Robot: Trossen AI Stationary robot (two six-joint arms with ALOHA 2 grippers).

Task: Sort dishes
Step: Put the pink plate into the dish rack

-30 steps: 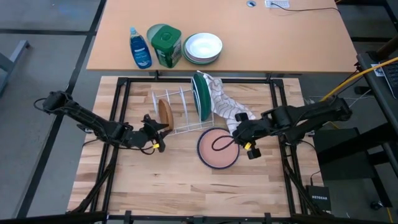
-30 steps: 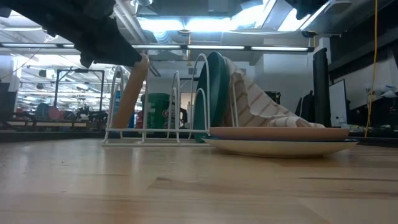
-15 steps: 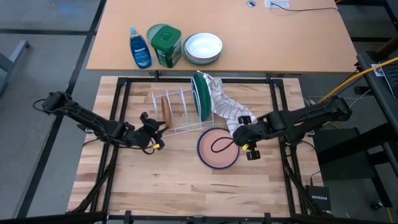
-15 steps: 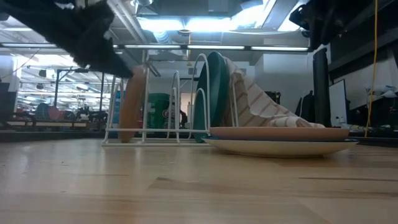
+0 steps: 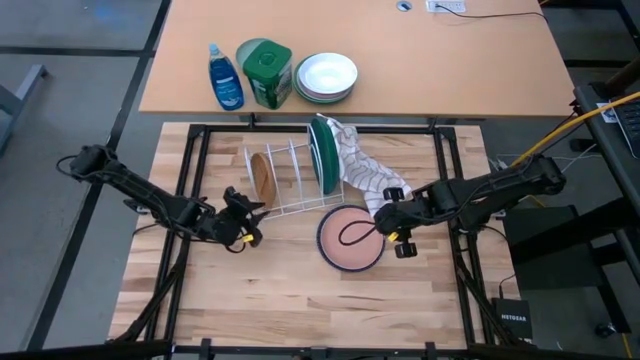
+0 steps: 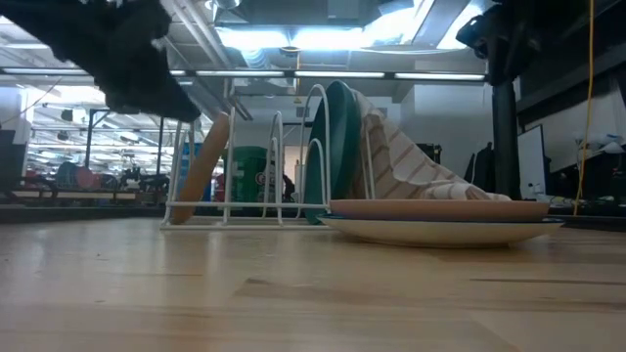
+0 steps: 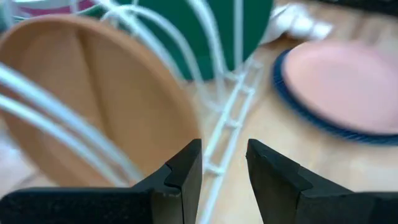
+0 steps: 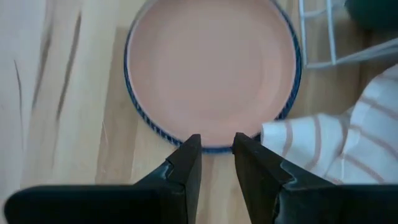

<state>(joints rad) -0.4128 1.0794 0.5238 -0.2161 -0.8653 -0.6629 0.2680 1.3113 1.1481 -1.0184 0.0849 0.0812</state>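
Note:
A brown plate stands on its edge in the white wire rack and leans toward the table's right against a wire; it also shows in the left wrist view. The dark green plate stands upright at the rack's right end. A second brownish plate lies in the blue dark-rimmed dish on the table. My left gripper is open and empty, just near-left of the rack. My right gripper is open above the dish's right rim.
A striped cloth lies against the green plate and trails down to the dish. On the far table stand a blue bottle, a green container and stacked white bowls. Bare wood lies at the near side.
The brown plate has tipped upright in the rack and then fallen back, leaning toward the table's right. My left gripper has drawn back a little from it toward the near-left. My right gripper has come down a little over the dish.

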